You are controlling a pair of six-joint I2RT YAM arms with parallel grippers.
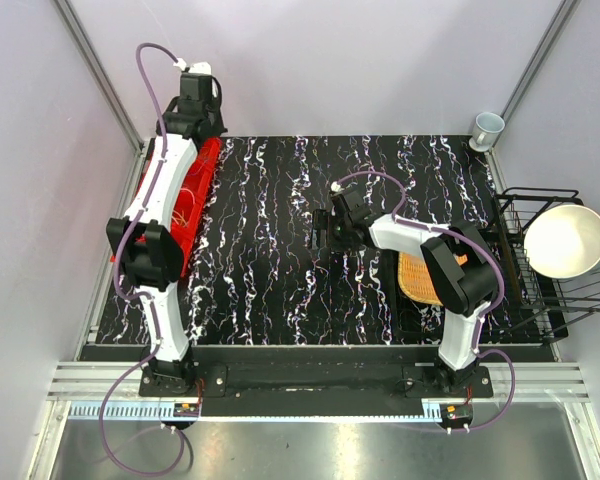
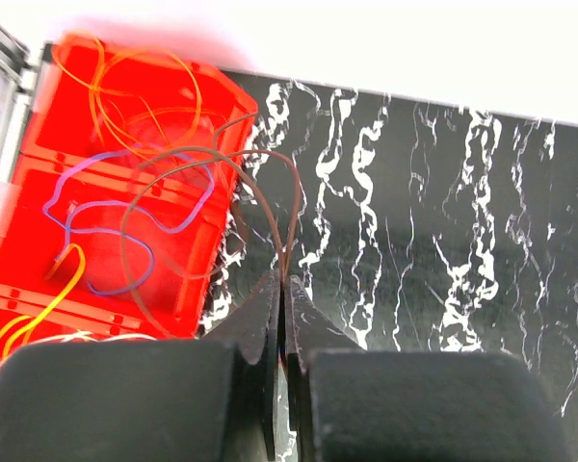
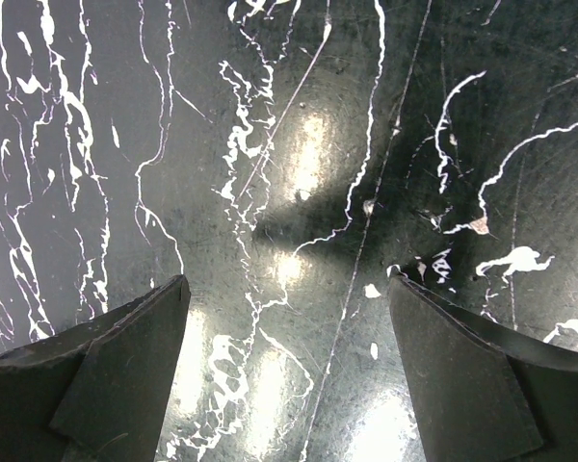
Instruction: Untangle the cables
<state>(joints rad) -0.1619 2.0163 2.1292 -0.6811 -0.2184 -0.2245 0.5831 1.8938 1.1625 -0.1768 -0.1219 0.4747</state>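
Two strands of brown cable (image 2: 297,207) pinched in the left gripper (image 2: 285,289), jaws pressed tight together at the lower middle of the left wrist view. Looping up and left from the fingertips, over the edge of a red tray (image 2: 231,96) at the left of that frame. Inside the tray, the other cables (image 2: 125,192): orange at the top, blue across the middle, yellow and a whitish one at the lower left, all overlapping in loose loops. Overhead, tray and cables at the far left of the black marbled table (image 1: 270,250), under the left arm. Spread wide and holding nothing, the right gripper (image 3: 287,289), over bare tabletop at mid-frame overhead, well apart from the tray. Further right, a woven wicker mat (image 1: 417,280) beneath the right arm, a wire rack (image 1: 540,200) with a white bowl (image 1: 565,240) at the right edge, and a cup (image 1: 488,127) at the upper right.
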